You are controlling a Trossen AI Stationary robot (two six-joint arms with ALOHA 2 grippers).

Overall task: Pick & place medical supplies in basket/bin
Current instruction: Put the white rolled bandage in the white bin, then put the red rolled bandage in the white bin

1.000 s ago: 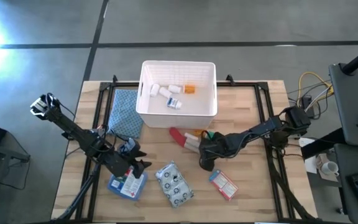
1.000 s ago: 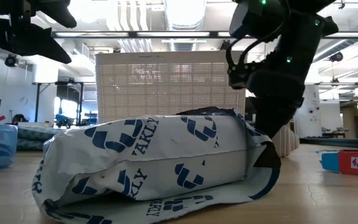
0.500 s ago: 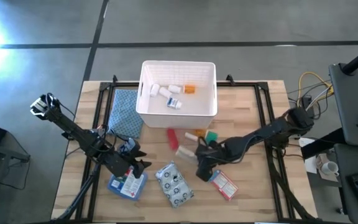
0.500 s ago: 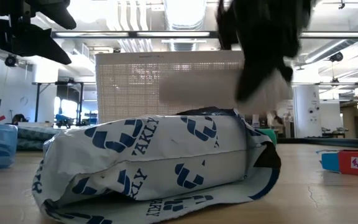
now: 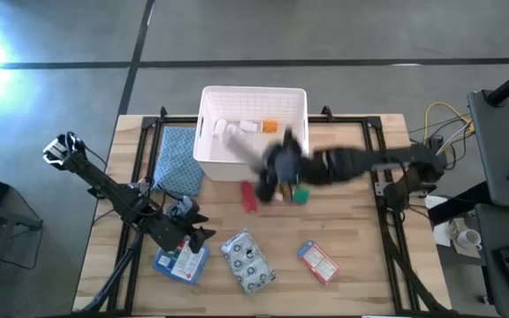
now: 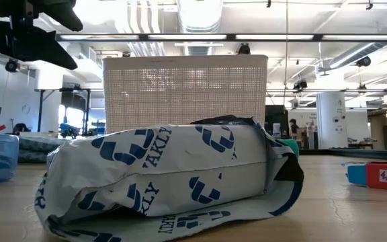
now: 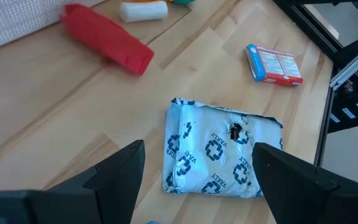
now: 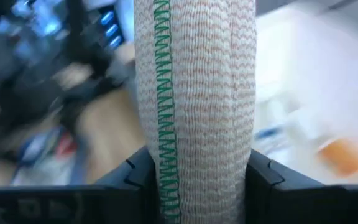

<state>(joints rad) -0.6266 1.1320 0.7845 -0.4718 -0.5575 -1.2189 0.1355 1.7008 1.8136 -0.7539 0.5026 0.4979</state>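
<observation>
Basket [image 5: 208, 102], white slotted plastic, sits directly beneath my right end effector [image 5: 281, 162], which pinches a cream knitted bandage roll [image 8: 194, 106] lengthwise; left end effector [image 5: 188, 237] waits spread.

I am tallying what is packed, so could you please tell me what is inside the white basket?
The basket holds small white bottles and an orange one with a white cap. The right hand, gripping a bandage roll, covers its front right part.
</observation>
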